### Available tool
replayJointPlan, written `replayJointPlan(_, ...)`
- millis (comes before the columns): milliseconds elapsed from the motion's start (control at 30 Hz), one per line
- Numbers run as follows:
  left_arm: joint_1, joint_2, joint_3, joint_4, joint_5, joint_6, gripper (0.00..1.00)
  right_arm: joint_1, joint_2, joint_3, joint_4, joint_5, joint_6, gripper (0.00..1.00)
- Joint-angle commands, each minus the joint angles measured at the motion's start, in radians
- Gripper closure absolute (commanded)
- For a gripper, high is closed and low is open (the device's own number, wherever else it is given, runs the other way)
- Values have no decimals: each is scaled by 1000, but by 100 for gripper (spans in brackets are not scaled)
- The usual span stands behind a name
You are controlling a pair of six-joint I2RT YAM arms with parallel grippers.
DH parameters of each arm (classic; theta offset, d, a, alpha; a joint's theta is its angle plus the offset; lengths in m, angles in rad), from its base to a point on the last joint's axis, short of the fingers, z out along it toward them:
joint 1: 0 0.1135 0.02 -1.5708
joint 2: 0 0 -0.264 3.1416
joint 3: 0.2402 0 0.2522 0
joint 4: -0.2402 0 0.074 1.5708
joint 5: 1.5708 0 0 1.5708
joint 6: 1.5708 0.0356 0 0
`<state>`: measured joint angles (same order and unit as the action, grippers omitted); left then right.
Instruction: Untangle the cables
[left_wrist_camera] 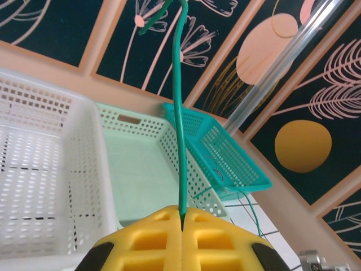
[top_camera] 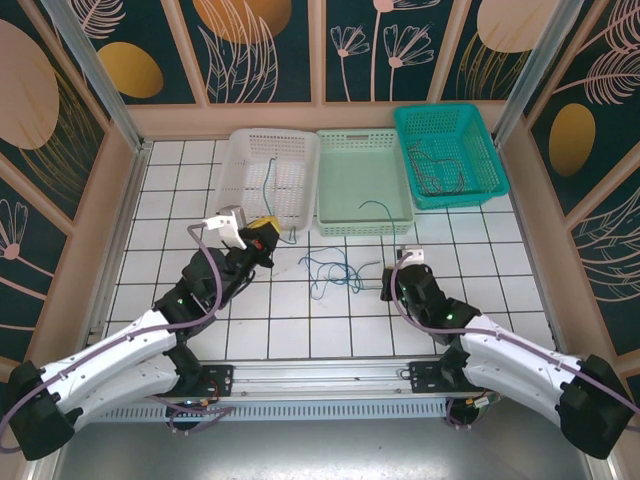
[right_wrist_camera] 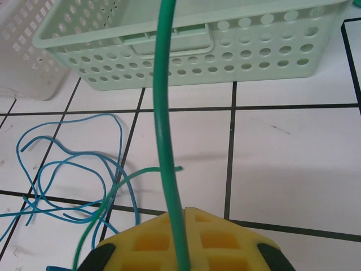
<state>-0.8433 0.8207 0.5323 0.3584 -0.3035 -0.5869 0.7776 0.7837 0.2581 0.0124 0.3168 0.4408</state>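
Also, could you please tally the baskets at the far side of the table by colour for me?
White basket: 1
Pale green basket: 1
Teal basket: 1
Total: 3

I see three baskets in a row at the far side of the white tiled surface (top_camera: 300,320). A white basket (top_camera: 230,170) is on the left. A pale green basket (top_camera: 365,228) sits in the middle, touching it. A teal basket (top_camera: 462,197) is just beside that one, turned a little. Dark walls (top_camera: 260,50) with painted flowers stand all around. A metal post (top_camera: 90,75) leans in the left corner.
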Motion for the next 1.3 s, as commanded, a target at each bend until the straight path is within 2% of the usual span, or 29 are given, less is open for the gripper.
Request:
replayJointPlan(0, 4, -11, 8, -31, -40, 46, 99, -8, -19, -19, 47, -11, -2, 100)
replayJointPlan(333, 20, 64, 168, -90, -97, 216, 97, -8, -15, -32, 112, -46, 2, 100)
replayJointPlan(633, 125, 267, 324, -103, -64, 332, 95, -8, -37, -30, 158, -141, -27, 100)
replayJointPlan(800, 263, 390, 382, -64, 61, 328, 95, -8, -61, -26, 174, -186, -43, 100)
replayJointPlan(933, 335, 499, 435, -77, 152, 294, 95, -8, -80, -15, 173, -208, -49, 100)
replayJointPlan(1100, 374, 635, 509, -140, 197, 263, 94, -9, -108, 39, 115, -244, -67, 100)
replayJointPlan(1267, 378, 706, 522, -184, 194, 245, 87, -11, -134, 106, 75, -250, -92, 100)
